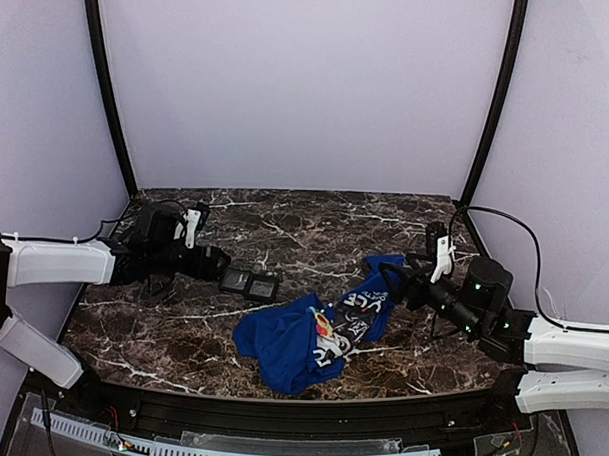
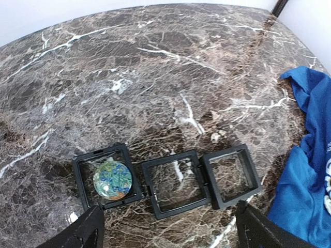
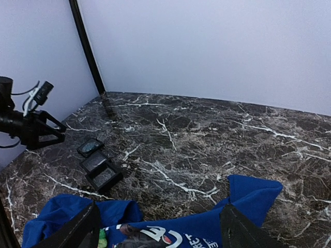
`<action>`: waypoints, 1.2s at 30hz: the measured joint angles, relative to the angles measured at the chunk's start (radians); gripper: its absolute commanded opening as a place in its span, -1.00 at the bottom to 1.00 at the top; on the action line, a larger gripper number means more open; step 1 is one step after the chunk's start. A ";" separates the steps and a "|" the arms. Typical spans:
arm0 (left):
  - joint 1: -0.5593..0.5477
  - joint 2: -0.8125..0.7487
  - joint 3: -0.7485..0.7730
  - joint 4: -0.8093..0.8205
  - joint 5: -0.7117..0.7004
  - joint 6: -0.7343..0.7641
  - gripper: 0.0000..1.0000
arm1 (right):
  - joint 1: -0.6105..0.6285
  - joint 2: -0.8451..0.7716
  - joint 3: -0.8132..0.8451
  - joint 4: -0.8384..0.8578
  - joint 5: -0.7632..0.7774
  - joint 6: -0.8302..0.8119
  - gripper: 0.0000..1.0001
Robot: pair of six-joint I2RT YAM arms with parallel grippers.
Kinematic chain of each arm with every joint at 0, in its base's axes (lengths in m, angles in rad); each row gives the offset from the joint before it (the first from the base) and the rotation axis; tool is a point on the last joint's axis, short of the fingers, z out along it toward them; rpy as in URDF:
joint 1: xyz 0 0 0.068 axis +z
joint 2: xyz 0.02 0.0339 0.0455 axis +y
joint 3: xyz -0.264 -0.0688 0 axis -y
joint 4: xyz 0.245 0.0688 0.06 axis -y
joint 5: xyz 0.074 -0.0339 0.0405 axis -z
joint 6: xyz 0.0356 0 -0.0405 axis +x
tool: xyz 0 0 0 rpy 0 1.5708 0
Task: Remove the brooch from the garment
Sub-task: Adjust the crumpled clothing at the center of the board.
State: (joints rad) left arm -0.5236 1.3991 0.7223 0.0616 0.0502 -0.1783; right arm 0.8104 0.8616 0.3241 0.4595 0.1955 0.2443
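The brooch (image 2: 113, 180) sits in a tray (image 2: 78, 178), eleven o'clock from the nearer left tool (image 2: 169, 207). It and the right tool (image 3: 159, 209) gape empty.

On the surface (image 2: 155, 77), row of three trays (image 2: 170, 158); in the 9 o'clock one, brooch (image 2: 113, 180); at the row's 3 o'clock, garment (image 2: 302, 191).

Top view looks down from behind; both wrist views share the 3 trays (image 2: 170, 158), left's much closer.
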 measured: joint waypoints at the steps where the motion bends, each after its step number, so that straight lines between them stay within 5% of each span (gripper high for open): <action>1: -0.008 -0.009 0.000 0.003 0.010 0.002 0.94 | 0.000 0.022 0.009 -0.016 0.017 0.006 0.72; 7: -0.165 -0.034 0.003 0.020 0.048 0.028 0.97 | -0.013 0.119 0.052 -0.087 0.083 0.047 0.92; 17: -0.331 -0.015 0.043 0.024 0.145 0.057 0.97 | -0.164 0.273 0.092 -0.095 0.013 0.094 0.95; 30: -0.451 0.116 0.111 0.028 0.219 0.108 0.97 | -0.250 0.494 0.128 -0.012 -0.149 0.137 0.66; 32: -0.451 0.129 0.114 0.028 0.220 0.109 0.88 | -0.255 0.521 0.139 0.001 -0.156 0.140 0.54; 36: -0.450 0.145 0.116 0.029 0.227 0.108 0.31 | -0.261 0.562 0.155 0.017 -0.152 0.146 0.12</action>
State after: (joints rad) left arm -0.9737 1.5436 0.8383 0.0902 0.2768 -0.0700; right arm 0.5495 1.4235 0.4789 0.4763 0.0433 0.3904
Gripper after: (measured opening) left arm 0.847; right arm 0.702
